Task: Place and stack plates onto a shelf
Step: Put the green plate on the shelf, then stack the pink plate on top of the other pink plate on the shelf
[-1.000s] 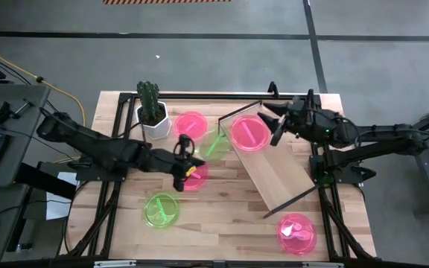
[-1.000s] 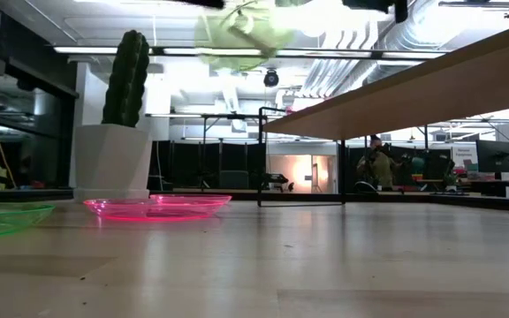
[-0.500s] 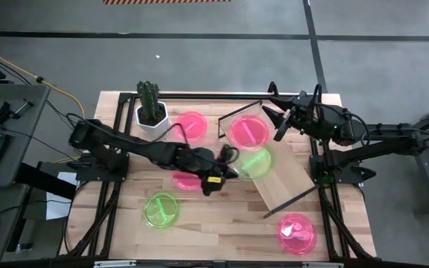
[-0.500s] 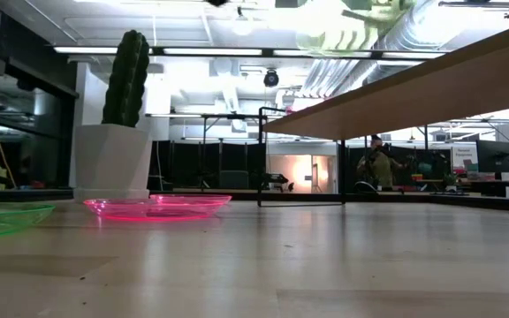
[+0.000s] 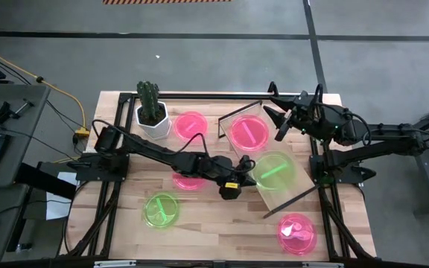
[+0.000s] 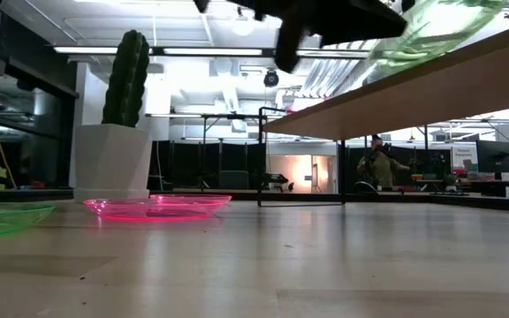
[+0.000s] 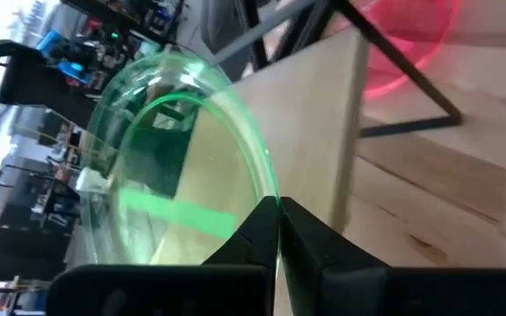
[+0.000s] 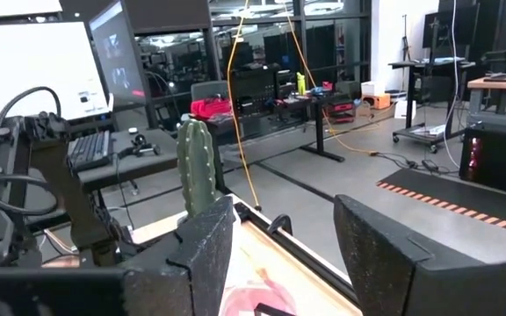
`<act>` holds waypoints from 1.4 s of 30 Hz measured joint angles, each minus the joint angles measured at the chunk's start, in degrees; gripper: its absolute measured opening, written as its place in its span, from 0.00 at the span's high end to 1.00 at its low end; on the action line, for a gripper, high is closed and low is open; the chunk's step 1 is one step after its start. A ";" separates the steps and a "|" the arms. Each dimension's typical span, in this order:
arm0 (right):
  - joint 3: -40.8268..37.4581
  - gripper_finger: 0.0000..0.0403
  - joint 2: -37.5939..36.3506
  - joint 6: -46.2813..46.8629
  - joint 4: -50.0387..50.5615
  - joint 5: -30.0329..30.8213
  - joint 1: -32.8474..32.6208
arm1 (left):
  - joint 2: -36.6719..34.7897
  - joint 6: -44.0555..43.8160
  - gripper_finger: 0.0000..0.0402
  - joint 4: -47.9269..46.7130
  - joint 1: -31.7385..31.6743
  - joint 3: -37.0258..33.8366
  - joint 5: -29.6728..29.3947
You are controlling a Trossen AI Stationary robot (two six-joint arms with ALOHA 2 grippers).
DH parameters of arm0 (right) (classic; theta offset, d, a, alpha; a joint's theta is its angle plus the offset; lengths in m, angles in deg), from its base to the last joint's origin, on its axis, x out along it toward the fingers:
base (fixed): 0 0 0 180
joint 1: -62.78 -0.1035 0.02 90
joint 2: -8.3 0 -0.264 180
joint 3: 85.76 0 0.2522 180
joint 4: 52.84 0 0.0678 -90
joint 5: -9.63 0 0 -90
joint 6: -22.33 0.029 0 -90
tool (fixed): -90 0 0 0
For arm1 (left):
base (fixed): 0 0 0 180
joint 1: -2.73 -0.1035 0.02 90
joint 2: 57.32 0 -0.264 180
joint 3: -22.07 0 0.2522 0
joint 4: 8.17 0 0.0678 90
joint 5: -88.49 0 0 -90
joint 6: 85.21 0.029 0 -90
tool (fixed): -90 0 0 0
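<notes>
My left gripper [image 5: 246,174] reaches across the table from the left and is shut on a neon green plate [image 5: 275,170]. The plate hangs tilted over the middle of the light-wood shelf [image 5: 285,199], as the low view shows [image 6: 422,31]. A pink plate [image 5: 249,132] lies on the shelf's far end. My right gripper [image 5: 278,119] hovers open by that far end, holding nothing. On the table lie a pink plate [image 5: 191,123], another pink plate [image 5: 187,181] under my left arm, a green plate [image 5: 161,210] and a pink plate [image 5: 297,232] at the near right. My left gripper pinches the green plate's rim [image 7: 269,195] between its two fingers, on the side of the plate nearest the table's left. The fingers come from the table's left, slanting a little downward. The plate is tilted above the shelf board; whether its low edge touches the board I cannot tell.
A cactus in a white pot [image 5: 152,112] stands at the table's far left. The shelf's black wire frame [image 5: 238,112] rises at its ends. Black frame rails [image 5: 106,201] run along the table's left and right sides.
My left gripper has swung toward the table's right edge, carrying the green plate from above the table's middle to above the shelf. It has sunk a little and rolled, so the plate now hangs tilted over the board. My right arm has kept still.
</notes>
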 joint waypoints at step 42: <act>-0.04 0.54 0.02 1.04 2.88 -0.02 -0.02 | -10.61 -28.48 0.71 -30.85 -4.20 -2.13 -6.55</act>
